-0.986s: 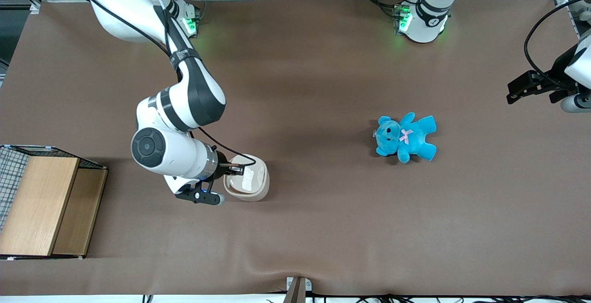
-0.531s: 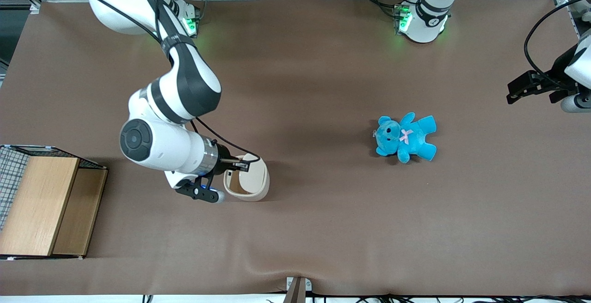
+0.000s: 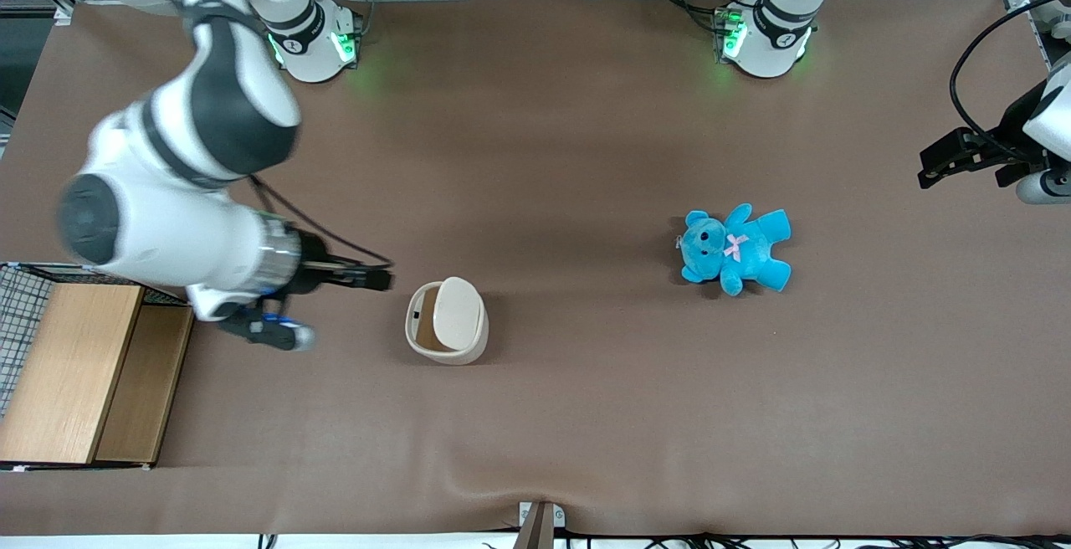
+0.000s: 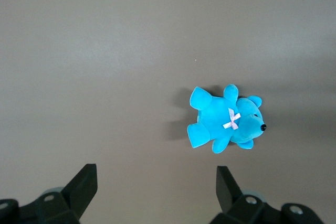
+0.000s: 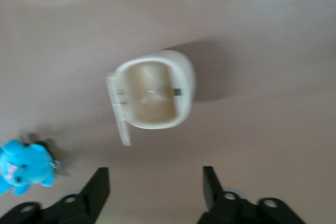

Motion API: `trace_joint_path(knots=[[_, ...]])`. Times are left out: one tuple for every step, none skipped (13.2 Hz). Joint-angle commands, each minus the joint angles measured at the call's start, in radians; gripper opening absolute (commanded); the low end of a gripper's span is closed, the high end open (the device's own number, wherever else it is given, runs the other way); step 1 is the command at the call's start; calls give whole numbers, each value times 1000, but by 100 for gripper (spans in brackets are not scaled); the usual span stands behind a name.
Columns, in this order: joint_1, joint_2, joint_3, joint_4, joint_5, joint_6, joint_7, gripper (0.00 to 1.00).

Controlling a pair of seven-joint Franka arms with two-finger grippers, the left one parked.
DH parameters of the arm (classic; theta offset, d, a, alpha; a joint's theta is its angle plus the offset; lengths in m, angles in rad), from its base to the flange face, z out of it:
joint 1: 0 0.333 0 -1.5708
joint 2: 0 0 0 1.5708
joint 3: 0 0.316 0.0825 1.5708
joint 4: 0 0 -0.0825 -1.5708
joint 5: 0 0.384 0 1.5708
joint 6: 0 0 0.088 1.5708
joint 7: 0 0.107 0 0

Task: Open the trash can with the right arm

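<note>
Pulled back from the trash can (image 3: pixel 447 320) since 0.5 s ago, the gripper (image 3: pixel 368 279) now hangs clear of the rim, toward the working arm's end of the table, with bare brown tabletop (image 3: pixel 535 415) between the 2. Its 2 fingers (image 5: pixel 100 184) stand spread apart with nothing between them, as the right wrist view shows. The right arm (image 3: pixel 167 197) has swung out with it and now reaches over the edge of the wooden box with wire mesh (image 3: pixel 75 369), which sits at the table's edge at the working arm's end.

Open room lies all around the trash can: the blue teddy bear (image 3: pixel 735 248) is well apart, toward the parked arm's end.

Upright on the tabletop, the cream-white bin has its flip lid (image 3: pixel 459 315) raised and tilted over the side nearer the bear. The tan inside (image 5: pixel 151 95) is exposed, with a small dark catch on the inner wall.
</note>
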Motion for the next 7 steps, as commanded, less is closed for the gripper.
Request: trace_joint_path(knots=[[-45, -58, -9, -19, -99, -82, -42, 100], [-72, -70, -11, -19, -117, -90, -45, 100], [-89, -77, -11, -19, -120, -104, -57, 100], [-97, -89, -15, -21, -136, -122, -71, 100], [-106, -106, -14, -45, -170, -126, -83, 100], [-126, -135, -14, -82, -175, -117, -94, 100], [-149, -159, -12, -116, -175, -112, -122, 100]])
